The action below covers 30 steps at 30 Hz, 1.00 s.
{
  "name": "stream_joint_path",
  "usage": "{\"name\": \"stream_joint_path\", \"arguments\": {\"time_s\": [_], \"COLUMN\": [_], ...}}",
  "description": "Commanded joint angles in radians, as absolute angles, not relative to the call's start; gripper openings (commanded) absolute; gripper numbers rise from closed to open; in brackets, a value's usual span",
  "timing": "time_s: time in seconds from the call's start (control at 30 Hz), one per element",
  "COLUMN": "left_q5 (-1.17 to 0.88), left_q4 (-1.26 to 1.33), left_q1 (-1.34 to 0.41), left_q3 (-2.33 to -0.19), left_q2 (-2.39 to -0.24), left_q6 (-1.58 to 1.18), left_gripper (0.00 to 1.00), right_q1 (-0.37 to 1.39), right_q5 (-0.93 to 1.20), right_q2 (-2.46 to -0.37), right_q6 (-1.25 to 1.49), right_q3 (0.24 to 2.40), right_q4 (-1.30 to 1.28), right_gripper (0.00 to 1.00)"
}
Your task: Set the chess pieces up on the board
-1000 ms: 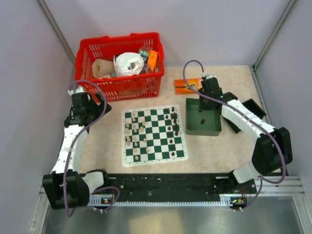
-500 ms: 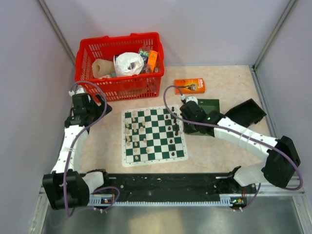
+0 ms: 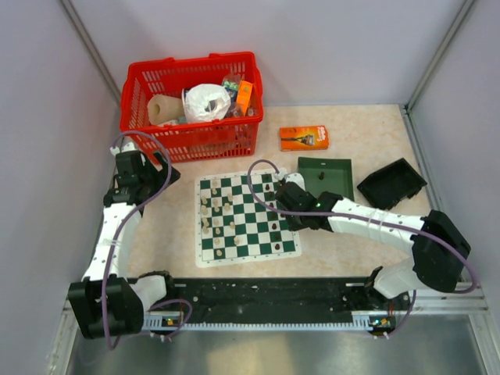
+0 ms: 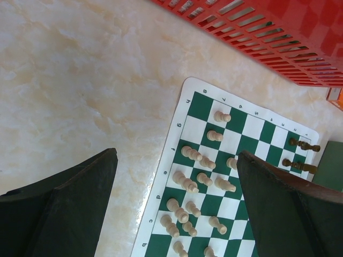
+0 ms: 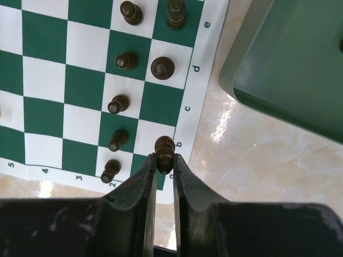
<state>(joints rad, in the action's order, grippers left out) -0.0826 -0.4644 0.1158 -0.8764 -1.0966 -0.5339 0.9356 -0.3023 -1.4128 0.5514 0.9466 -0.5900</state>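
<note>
1 dark chess piece [image 5: 164, 145] sits in the right gripper [image 5: 164, 159].

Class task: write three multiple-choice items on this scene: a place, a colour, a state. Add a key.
1. Relative to the board, the basket is: A) on it B) beyond its far edge C) to its right
2. The piece in the right gripper is: A) cream B) red C) dark brown
3. The left gripper is: A) open B) shut on a piece C) shut, empty
Key: B, it sits past the board's far edge; C, the pinched piece is dark; A, its fingers stand wide apart.
</note>
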Motion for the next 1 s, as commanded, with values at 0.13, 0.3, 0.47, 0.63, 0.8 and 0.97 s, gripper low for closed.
{"name": "stream_joint_path", "arguments": {"time_s": [0.13, 0.3, 0.47, 0.63, 0.8, 0.97], "left_q5": [-0.087, -0.089, -0.086, -0.094, -0.091, -0.092], "left_q4": [-0.426, -0.428, -0.43, -0.423, -0.426, -0.425], "left_q1": [0.117, 0.117, 0.117, 0.117, 0.117, 0.117], "left_q3": [-0.881, -0.884, -0.89, -0.891, -0.894, -0.89], "left_q2": [-1.077, -1.081, -1.089, -1.103, -1.103, -1.103], "left_q6": [-0.545, -0.543, -0.54, -0.545, -0.543, -0.545], "left_gripper": [0.99, 0.98, 0.98, 0.98, 0.98, 0.98], "right_q1": [0.954, 0.954, 0.953, 0.954, 0.954, 0.954], "right_q5": [-0.353, -0.344, -0.342, -0.354, -0.357, -0.357], "right_q2": [-1.453, -1.493, -1.506, -1.522, -1.532, -1.549], "right_q6": [0.54, 0.541, 0.54, 0.535, 0.529, 0.531], "right_q3": [0.927, 0.927, 0.919, 0.92, 0.919, 0.916], "right_q4": [-0.445, -0.419, -0.403, -0.396, -0.394, -0.39], "right_gripper": [0.13, 0.13, 0.13, 0.13, 0.13, 0.13]}}
